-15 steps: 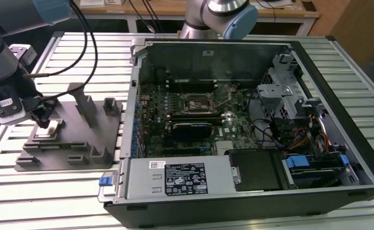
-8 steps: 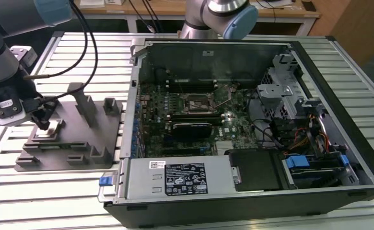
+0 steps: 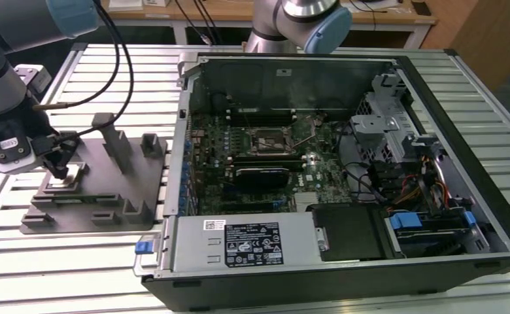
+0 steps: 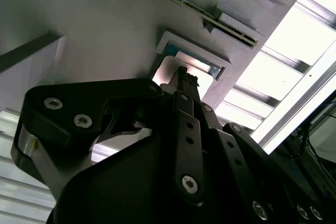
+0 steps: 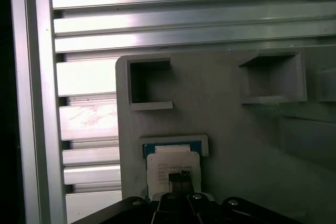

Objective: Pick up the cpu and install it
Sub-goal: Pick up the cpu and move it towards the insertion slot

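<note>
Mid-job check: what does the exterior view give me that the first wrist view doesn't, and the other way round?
The exterior view adds the open computer case with its motherboard socket, and the arm reaching down at the exterior view's left. The first wrist view adds a close look at two open square recesses in the block and the blue-edged pocket around the chip. Both share the grey fixture block, the slatted table, and the gripper down at the cpu, which sits in that pocket.
</note>
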`<state>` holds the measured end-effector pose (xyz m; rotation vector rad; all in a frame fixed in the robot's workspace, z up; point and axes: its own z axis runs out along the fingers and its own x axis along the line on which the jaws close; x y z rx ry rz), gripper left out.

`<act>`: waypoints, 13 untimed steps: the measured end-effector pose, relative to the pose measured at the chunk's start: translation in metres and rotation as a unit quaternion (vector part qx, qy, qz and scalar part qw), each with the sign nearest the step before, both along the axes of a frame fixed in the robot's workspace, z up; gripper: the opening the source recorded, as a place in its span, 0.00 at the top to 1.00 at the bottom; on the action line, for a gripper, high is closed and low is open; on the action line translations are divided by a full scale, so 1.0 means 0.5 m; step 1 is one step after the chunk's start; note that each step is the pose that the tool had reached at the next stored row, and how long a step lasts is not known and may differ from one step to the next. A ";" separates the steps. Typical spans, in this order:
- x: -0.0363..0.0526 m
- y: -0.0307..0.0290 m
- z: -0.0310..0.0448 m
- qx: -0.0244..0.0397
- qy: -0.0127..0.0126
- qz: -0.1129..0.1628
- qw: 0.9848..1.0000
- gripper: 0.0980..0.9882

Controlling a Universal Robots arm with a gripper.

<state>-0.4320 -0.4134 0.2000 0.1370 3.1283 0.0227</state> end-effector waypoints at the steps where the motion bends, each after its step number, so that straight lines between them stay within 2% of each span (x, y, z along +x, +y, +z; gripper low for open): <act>1: 0.000 0.000 0.000 0.000 0.000 0.000 1.000 0.99; 6: 0.000 0.000 0.000 0.000 0.000 0.000 1.000 0.98; 7: 0.000 0.000 0.000 0.000 0.000 0.000 1.000 0.93; 8: 0.000 0.000 0.000 0.000 0.000 0.000 1.000 0.93; 10: 0.000 0.000 0.000 0.000 0.000 0.000 1.000 0.78; 11: 0.000 0.000 0.000 0.000 0.000 0.000 1.000 0.78; 12: 0.000 0.000 0.000 0.000 0.000 0.000 1.000 0.71; 13: 0.000 0.000 0.000 0.000 0.000 0.000 1.000 0.71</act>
